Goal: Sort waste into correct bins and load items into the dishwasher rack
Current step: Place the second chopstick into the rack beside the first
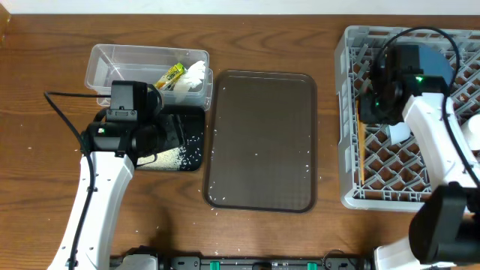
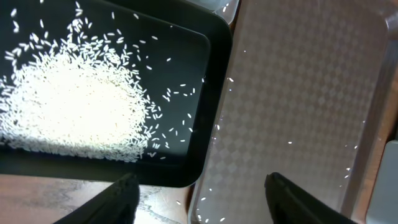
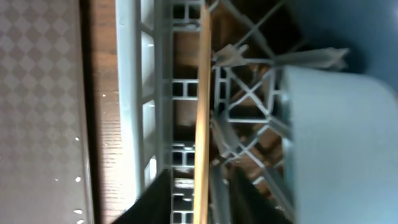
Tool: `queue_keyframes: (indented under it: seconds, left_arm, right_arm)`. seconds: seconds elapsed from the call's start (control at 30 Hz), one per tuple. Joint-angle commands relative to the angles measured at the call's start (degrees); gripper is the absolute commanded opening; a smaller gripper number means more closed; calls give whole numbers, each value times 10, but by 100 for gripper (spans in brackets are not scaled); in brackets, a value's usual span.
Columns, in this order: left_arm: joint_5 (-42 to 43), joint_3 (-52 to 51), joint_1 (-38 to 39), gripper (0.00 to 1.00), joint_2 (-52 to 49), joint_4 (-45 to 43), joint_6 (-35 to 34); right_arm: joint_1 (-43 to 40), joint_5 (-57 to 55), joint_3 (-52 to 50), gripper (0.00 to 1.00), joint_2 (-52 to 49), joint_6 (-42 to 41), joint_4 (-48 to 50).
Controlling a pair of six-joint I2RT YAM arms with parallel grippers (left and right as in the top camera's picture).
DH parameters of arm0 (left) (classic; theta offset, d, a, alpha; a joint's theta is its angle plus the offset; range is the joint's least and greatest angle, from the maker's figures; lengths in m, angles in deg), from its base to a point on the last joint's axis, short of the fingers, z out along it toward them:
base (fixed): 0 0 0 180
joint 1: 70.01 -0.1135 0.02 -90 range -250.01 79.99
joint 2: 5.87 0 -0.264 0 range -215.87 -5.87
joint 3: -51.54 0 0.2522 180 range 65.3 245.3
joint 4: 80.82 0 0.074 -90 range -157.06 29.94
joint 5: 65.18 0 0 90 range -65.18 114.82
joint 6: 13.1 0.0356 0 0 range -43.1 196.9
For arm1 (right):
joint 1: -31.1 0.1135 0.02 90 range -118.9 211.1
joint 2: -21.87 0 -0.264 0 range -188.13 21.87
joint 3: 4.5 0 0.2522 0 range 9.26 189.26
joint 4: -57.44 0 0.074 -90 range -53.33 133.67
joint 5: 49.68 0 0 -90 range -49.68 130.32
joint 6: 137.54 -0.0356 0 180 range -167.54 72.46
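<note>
Your left gripper [image 2: 200, 186] hangs with its jaws wide apart over the right edge of the black tray [image 2: 214, 81], where the rice [image 2: 74, 106] lies heaped. Just inside the left wall of the rack [image 3: 134, 93], your right gripper [image 3: 200, 180] stands slightly parted around the chopstick [image 3: 202, 93], with pegs crowding close.

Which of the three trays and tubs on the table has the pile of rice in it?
The small black tray, heaped with rice. The clear tub beside it holds a snack wrapper and napkin; the big brown tray has only stray grains.
</note>
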Motion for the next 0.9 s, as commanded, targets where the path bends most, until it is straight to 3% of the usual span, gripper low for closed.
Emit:
queue_keyframes:
  seconds: [0.0,0.13,0.4,0.63,0.7,0.77,0.8,0.83,0.87]
  left_arm:
    - [-6,-5,-1,75,-3,2,3]
    - [-13,-5,-2,79,-3,9,4]
    - [-57,-5,-1,81,11,62,29]
    - [-108,-35,-1,81,129,60,51]
    - [-112,-68,-1,81,191,37,53]
    - [-112,-105,-1,81,253,12,53]
    - [-112,-130,-1,81,292,-1,52]
    - [-112,-151,-1,83,324,-10,49]
    - [-112,-174,-1,88,360,-19,41]
  right_arm:
    - [-4,15,-2,42,-3,9,5]
    - [-6,15,-2,50,9,-7,5]
    - [-40,31,-3,54,90,-30,-2]
    - [-49,33,-57,60,207,-30,19]
    - [-49,36,-110,65,260,-30,58]
    - [-49,49,-164,77,315,-30,96]
    - [-49,56,-196,92,349,-30,117]
    - [-49,59,-226,99,384,-33,135]
    - [-49,57,-251,99,414,-43,146]
